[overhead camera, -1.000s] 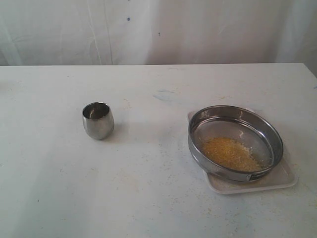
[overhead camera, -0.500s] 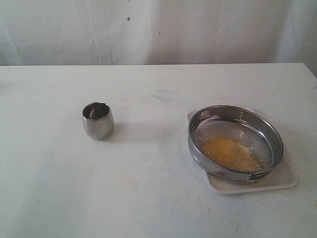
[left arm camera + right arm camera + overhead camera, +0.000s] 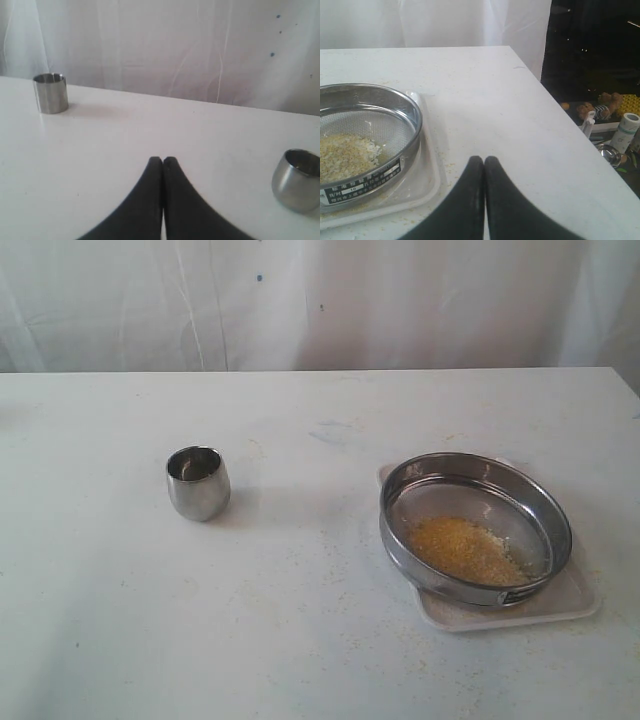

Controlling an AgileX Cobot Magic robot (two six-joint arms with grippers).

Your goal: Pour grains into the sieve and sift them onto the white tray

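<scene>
The round steel sieve (image 3: 475,528) rests on the white tray (image 3: 560,605) at the right of the table, with a heap of yellow grains (image 3: 462,548) on its mesh. The right wrist view shows the sieve (image 3: 365,145), its rim label, the grains (image 3: 342,155) and the tray (image 3: 427,175) beside my right gripper (image 3: 484,159), which is shut and empty. My left gripper (image 3: 163,160) is shut with nothing in it, off to the side of a rounded steel cup (image 3: 297,179). Neither gripper shows in the exterior view.
A rounded steel cup (image 3: 198,482) stands left of centre on the table. A second straight-sided steel cup (image 3: 50,93) stands near the curtain in the left wrist view. Loose grains speckle the table around the tray. The table's right edge (image 3: 560,120) drops to floor clutter.
</scene>
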